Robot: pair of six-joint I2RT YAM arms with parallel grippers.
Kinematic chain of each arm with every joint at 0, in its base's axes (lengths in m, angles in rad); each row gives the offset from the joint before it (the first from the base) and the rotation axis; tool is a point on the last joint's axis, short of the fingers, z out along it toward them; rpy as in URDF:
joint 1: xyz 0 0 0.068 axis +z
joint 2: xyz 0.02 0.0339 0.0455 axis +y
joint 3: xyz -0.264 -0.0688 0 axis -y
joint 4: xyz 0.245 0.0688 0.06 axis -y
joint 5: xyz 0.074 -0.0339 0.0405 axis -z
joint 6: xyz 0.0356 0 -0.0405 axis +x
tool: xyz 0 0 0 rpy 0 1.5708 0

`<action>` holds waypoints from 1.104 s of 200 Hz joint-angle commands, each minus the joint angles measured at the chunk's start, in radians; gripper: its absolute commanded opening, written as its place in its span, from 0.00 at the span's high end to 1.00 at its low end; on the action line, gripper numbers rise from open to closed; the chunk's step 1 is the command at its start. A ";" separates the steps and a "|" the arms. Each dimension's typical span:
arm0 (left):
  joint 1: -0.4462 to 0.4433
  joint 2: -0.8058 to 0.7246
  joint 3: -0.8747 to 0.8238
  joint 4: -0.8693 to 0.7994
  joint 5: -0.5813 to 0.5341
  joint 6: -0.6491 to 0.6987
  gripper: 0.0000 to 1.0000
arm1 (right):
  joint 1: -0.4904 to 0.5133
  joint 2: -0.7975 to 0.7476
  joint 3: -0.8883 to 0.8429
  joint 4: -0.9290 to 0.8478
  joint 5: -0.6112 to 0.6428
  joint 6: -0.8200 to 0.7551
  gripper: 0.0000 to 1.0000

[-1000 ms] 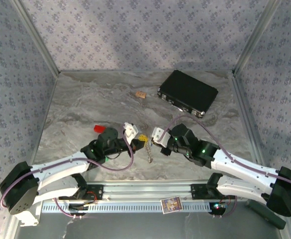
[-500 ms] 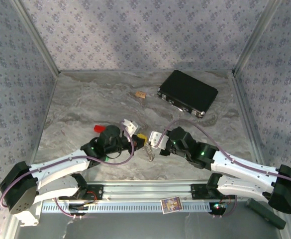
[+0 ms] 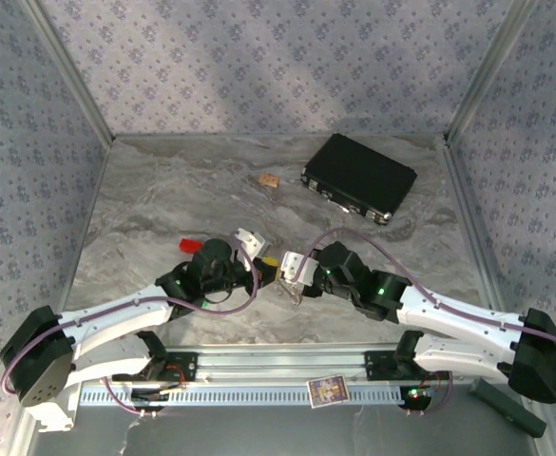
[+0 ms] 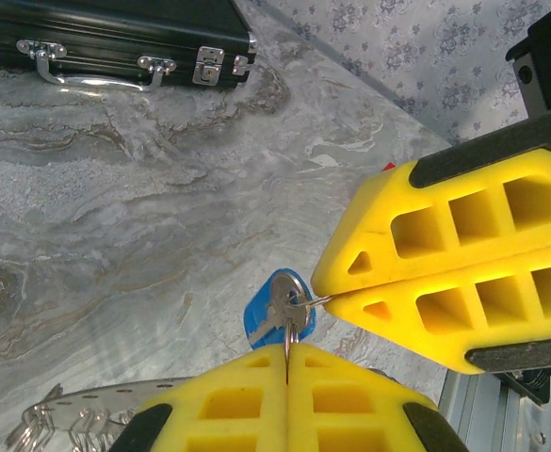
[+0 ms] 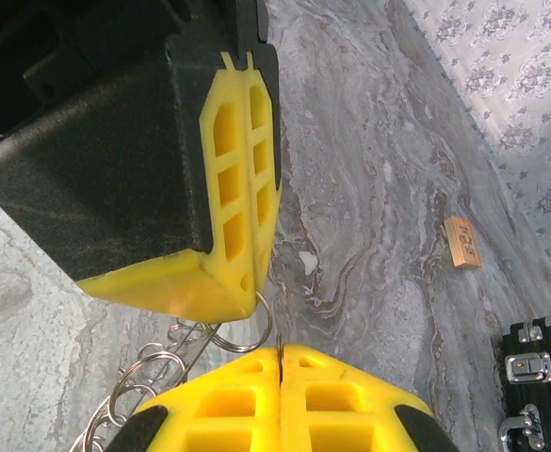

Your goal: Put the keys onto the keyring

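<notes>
My left gripper [image 3: 268,265] and right gripper [image 3: 292,268] meet tip to tip over the front middle of the table. Both are shut on the thin wire of the keyring [image 5: 271,321], a small split ring. A chain of silvery rings [image 4: 63,419] trails from it. In the left wrist view my left gripper [image 4: 287,350] pinches the wire from below, and the right gripper [image 4: 324,294] pinches it from the right. A key with a blue head [image 4: 261,315] hangs on the wire between them. In the right wrist view the right gripper [image 5: 281,356] is at the bottom and the left gripper [image 5: 261,281] just above it.
A black case [image 3: 358,177] lies at the back right of the marbled table [image 3: 163,190]. A small wooden block [image 3: 269,180] sits left of the case. Something red [image 3: 190,245] lies beside the left arm. Patterned walls close in the table on three sides.
The two grippers have hardly moved, and their yellow fingertips meet. The hanging chain has swung a little to the right.
</notes>
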 commanded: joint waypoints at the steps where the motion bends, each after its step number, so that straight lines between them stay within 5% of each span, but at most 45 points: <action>1: -0.007 0.002 0.036 0.033 0.024 -0.004 1.00 | 0.008 0.003 0.033 -0.016 -0.023 -0.019 1.00; 110: -0.007 0.009 0.037 0.039 0.031 -0.004 1.00 | 0.013 0.006 0.043 -0.043 -0.064 -0.022 1.00; 221: -0.006 0.012 0.036 0.040 0.036 -0.004 1.00 | 0.025 0.001 0.026 0.004 0.052 -0.019 1.00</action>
